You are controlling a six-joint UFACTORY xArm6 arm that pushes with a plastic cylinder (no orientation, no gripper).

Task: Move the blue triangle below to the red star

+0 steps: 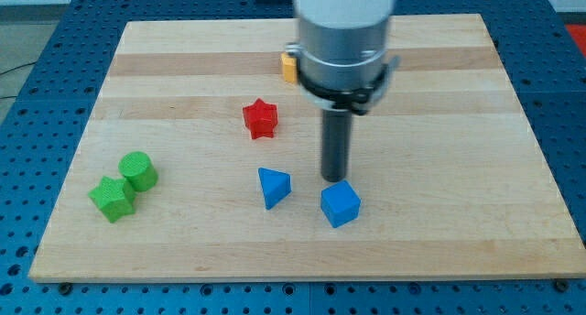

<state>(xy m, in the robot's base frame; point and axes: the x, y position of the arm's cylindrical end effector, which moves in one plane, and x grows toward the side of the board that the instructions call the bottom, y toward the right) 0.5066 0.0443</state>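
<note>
While the rod stands upright, my tip (335, 179) rests just behind the blue cube (340, 204).
The end effector is a plain rod, holding nothing; the blue triangle (273, 186) lies below the red star (260, 118), left of the tip, on the wooden surface (458, 123); green blocks (124, 185) sit far left.

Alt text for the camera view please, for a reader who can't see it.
My tip rests on a wooden board, just behind the blue cube and right of the blue triangle, which sits below the red star. A green star and green cylinder touch at left; an orange block is partly hidden.
</note>
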